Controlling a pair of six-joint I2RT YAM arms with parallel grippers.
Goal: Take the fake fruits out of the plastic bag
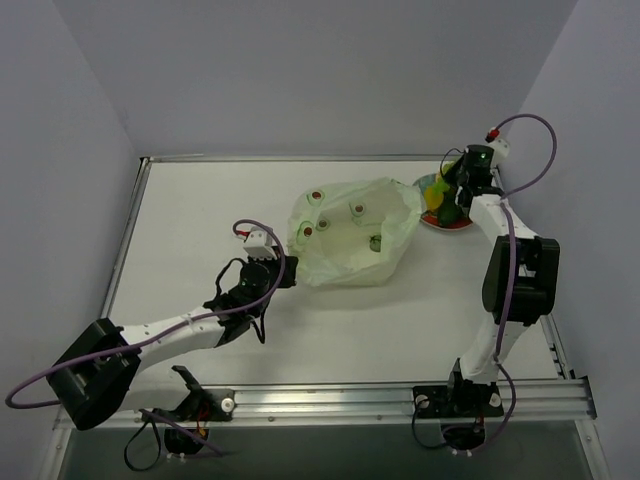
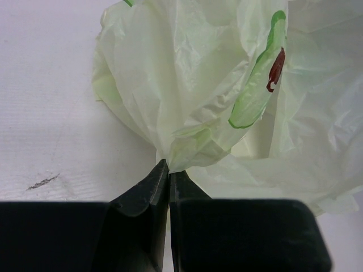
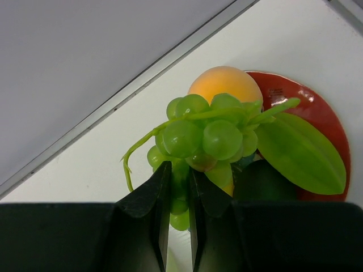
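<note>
- Right gripper (image 3: 178, 173): jaws clamped on the lower grapes of a green grape bunch (image 3: 201, 136), held at the plate (image 3: 317, 105). It is best released low, beside the orange fruit (image 3: 224, 82).
- Left gripper (image 2: 169, 170): closed on a fold of the plastic bag (image 2: 193, 85), holding it above the table.
- Unclear: whether the bunch touches the plate, and whether any fruit lies inside the bag, since its printed spots mislead.
</note>
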